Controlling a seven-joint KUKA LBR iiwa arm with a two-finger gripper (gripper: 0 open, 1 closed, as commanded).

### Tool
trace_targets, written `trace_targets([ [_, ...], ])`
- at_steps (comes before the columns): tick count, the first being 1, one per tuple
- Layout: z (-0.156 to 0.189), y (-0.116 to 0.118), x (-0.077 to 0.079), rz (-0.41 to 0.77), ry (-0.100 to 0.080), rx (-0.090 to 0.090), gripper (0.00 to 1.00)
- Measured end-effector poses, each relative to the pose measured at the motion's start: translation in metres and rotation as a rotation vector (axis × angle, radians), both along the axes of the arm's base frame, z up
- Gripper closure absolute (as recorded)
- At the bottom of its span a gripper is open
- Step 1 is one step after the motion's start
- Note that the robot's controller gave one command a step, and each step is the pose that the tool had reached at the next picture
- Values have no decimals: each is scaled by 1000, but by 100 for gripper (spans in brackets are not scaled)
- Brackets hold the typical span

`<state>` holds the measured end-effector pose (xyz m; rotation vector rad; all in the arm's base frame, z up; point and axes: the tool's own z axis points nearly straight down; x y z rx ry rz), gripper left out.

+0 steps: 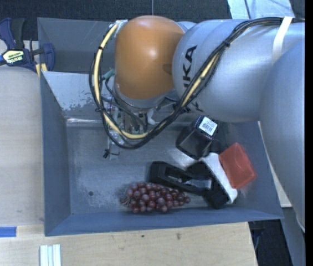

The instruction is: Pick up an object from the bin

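Grape bunch (pixel 156 197), long axis left-right

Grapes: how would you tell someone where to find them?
Look in the grey bin, along its near wall. The grapes lie there, beside a long black tool. They alone are a bunch of small dark red balls.

Grey bin (pixel 90 165) floor: red grape bunch (pixel 156 197), black-handled brush (pixel 186 180), red block (pixel 237 165), black labelled box (pixel 198 138).
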<state>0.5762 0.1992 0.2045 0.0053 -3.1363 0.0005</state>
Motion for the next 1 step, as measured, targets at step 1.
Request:
trace_targets([
  [1,5,-1,2,-4,-8,1,0],
])
